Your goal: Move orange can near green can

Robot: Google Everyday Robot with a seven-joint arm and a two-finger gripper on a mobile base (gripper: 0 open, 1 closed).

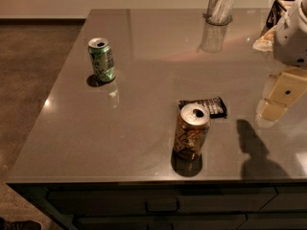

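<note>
The orange can (191, 131) stands upright near the front edge of the grey table (144, 128), at its middle, with its silver top opened. The green can (101, 59) stands upright at the table's left side, farther back and well apart from the orange can. My gripper (280, 98) is at the right edge of the view, above the table and to the right of the orange can, not touching it. It holds nothing that I can see. Its shadow falls on the table right of the orange can.
A black snack packet (207, 107) lies flat just behind the orange can. A tall grey marbled cylinder (220, 5) stands at the back edge. A dark object (278, 8) sits at the back right. The floor (29, 66) drops off left of the table.
</note>
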